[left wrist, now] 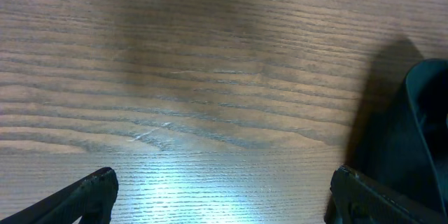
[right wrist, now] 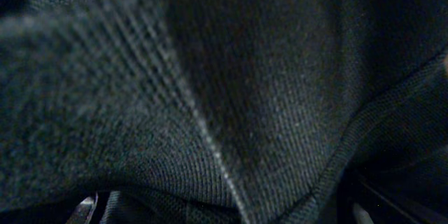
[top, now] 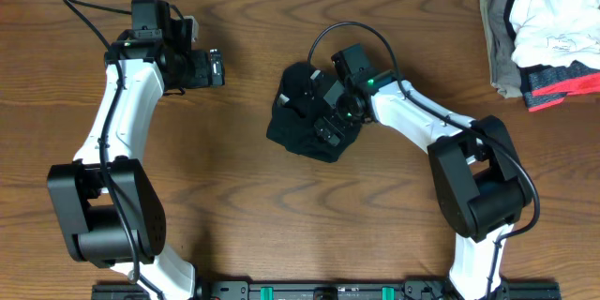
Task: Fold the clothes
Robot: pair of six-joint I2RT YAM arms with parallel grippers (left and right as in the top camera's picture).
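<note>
A crumpled black garment (top: 298, 117) lies mid-table. My right gripper (top: 330, 120) is down on its right part. The right wrist view is filled with the garment's black knit fabric (right wrist: 231, 91) and a raised seam. The right gripper (right wrist: 220, 213) shows only its two fingertips at the lower corners, wide apart, with cloth bunched between them. My left gripper (top: 214, 67) hovers to the left of the garment, apart from it. In the left wrist view the left gripper (left wrist: 220, 196) is open and empty over bare wood, and the garment's edge (left wrist: 427, 133) shows at the right.
A stack of folded clothes (top: 544, 37), white, grey and red-trimmed, sits at the table's far right corner. The wooden tabletop (top: 234, 197) stretches in front of both arms.
</note>
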